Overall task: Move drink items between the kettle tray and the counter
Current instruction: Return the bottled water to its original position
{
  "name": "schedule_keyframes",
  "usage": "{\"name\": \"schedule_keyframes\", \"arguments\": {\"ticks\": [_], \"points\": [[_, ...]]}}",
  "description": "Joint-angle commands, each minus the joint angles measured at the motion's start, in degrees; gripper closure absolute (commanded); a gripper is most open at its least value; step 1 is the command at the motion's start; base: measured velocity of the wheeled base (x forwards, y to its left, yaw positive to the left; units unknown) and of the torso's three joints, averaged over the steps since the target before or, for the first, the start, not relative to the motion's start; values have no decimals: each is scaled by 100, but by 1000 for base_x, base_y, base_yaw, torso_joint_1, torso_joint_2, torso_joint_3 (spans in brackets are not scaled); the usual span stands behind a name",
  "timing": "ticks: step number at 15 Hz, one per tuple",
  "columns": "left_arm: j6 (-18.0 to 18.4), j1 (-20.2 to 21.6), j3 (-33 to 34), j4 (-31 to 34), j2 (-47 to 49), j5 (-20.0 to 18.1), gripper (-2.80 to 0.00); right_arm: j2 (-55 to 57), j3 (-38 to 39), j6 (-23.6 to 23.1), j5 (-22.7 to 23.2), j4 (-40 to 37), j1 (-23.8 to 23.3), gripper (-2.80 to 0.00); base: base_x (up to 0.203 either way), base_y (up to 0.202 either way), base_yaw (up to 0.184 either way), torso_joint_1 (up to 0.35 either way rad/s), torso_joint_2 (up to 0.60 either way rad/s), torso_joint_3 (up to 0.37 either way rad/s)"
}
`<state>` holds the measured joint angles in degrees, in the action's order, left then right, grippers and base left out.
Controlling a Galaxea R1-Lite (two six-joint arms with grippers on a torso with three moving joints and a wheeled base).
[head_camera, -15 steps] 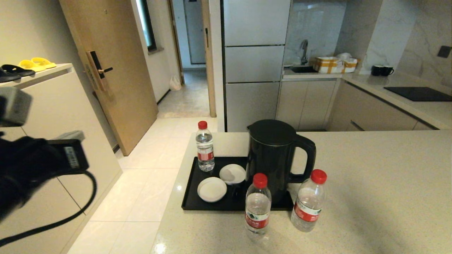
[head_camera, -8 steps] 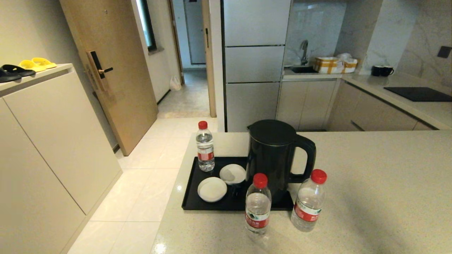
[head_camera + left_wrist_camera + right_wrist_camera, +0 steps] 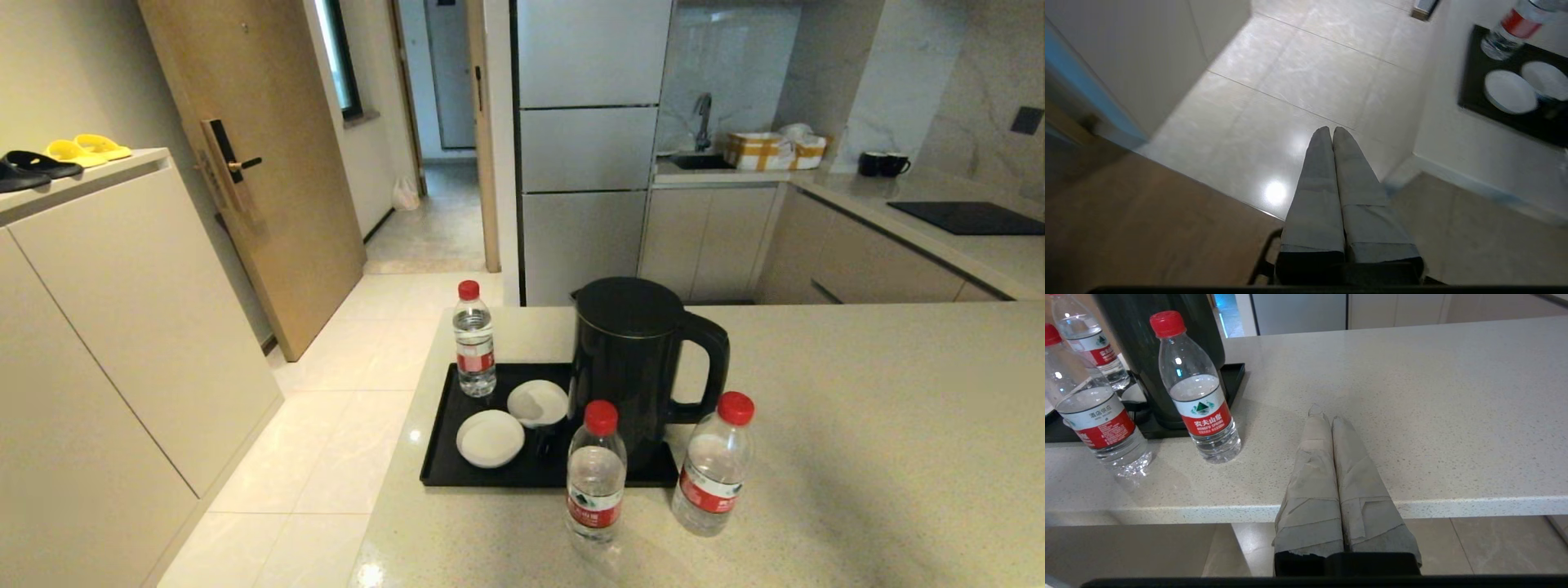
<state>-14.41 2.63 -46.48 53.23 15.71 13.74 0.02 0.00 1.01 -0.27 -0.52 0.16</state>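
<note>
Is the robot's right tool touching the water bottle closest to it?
Apart. The right wrist view shows the right tool, shut, hovering at the counter edge, with bare stone between it and the nearest bottle.

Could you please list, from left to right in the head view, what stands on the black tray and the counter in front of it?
Bottle on the tray → white dish → second white dish → near bottle → kettle → right-hand bottle.
</note>
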Motion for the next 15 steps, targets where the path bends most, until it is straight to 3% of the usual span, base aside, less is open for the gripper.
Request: {"name": "schedule_keyframes", "arguments": {"ticks": [1, 3, 5, 9, 10, 12, 15], "points": [[125, -82, 396, -148, -533, -239, 0, 6, 0, -1, 0, 0, 2, 0, 0, 0, 0, 0, 0, 0], [950, -189, 1338, -679, -1384, -676, 0, -2, 0, -5, 0, 0, 2, 0, 0, 0, 0, 0, 0, 0], [1426, -242, 2233, -1732, -1556, -1025, 0, -2, 0, -5, 0, 0, 2, 0, 0, 0, 0, 0, 0, 0], [1993, -266, 4433, -5275, -1564, -1410, 0, -2, 0, -5, 0, 0, 2, 0, 0, 0, 0, 0, 0, 0], [2007, -268, 4664, -5612, -1566, -1448, 0, 3, 0, -5, 0, 0, 2, 0, 0, 0, 0, 0, 0, 0], [1703, -271, 4653, -5090, -1571, -1368, 0, 6, 0, -5, 0, 0, 2, 0, 0, 0, 0, 0, 0, 0], [1608, -272, 4639, -5059, -1571, -1330, 0, 6, 0, -5, 6, 0, 2, 0, 0, 0, 0, 0, 0, 0]]}}
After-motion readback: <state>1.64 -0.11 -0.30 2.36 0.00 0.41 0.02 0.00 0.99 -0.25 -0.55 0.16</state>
